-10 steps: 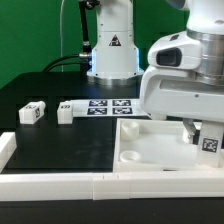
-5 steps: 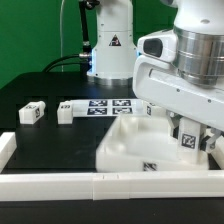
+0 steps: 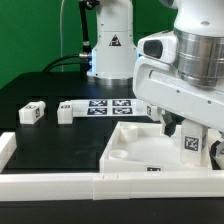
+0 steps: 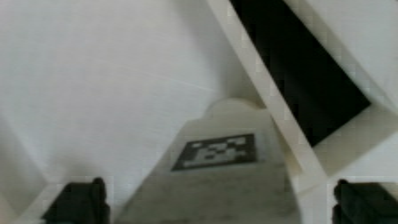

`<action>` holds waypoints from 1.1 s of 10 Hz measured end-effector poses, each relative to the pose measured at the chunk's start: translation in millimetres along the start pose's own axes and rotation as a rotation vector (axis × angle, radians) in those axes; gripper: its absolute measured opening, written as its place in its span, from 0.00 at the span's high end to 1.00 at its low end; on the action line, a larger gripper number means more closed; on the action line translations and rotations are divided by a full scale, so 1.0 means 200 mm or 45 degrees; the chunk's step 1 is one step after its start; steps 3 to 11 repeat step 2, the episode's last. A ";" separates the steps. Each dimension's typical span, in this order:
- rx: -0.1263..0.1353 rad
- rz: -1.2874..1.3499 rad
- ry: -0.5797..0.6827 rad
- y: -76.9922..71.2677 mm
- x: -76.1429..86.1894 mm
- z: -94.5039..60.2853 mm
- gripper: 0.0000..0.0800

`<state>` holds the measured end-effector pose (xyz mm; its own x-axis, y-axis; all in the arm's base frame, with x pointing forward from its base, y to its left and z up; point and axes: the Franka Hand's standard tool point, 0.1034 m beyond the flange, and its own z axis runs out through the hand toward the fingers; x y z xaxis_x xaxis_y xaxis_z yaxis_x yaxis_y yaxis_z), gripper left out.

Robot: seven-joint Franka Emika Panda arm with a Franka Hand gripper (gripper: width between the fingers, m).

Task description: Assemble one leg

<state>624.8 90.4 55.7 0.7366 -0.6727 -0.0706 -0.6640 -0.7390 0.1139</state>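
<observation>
**Leg released over white panel**

Gripper (image 3: 190, 140) at right of exterior frame, low over the large white panel (image 3: 135, 150), fingers open around a leg (image 3: 189, 146) whose black-and-white tag faces the camera. Leg inside the panel's far right part, near the right-hand rim; contact with the panel floor cannot be told. Panel in lower right, rimmed, with a small tag on its front edge at bottom centre.

In wrist view: two dark fingertips (image 4: 75, 200) at the bottom corners, leg (image 4: 222, 150) between them, tag visible at lower centre, white panel surface (image 4: 89, 90) around it, and a black gap of table (image 4: 294, 70) running diagonally at upper right.

Two loose legs on the black table (image 3: 60, 135) at left centre of exterior frame: one (image 3: 33, 113) further left, another (image 3: 65, 111) just beside the marker board (image 3: 105, 104), which stretches toward centre. Both well apart from the panel. White rail (image 3: 60, 184) along the bottom edge, white block (image 3: 5, 148) at lower left. Arm base (image 3: 112, 40) at top centre before a green backdrop.
</observation>
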 end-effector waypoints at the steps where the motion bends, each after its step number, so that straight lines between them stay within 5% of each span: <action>1: 0.000 0.000 0.000 0.00 0.00 0.00 0.19; 11: 0.000 0.000 0.000 0.00 0.00 0.00 0.19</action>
